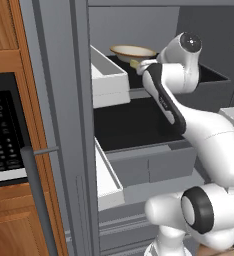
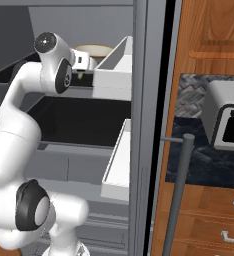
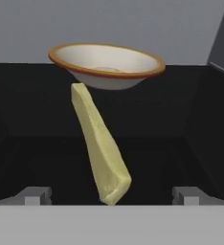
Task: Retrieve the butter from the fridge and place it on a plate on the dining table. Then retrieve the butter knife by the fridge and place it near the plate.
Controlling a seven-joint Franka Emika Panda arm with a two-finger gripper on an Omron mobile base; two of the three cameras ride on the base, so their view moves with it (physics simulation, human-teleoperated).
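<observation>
Two wide-open, empty jaws flanked the butter [image 3: 100, 153], which lay on the fridge [image 1: 64, 125] shelf before the bowl [image 3: 106, 64]; I judged advancing and closing came next.

You've got the butter [image 3: 100, 152] lying on the fridge [image 1: 64, 125] shelf, bowl [image 3: 106, 64] right behind it, and the gripper [image 3: 109, 194] fingers either side of its near end.
</observation>
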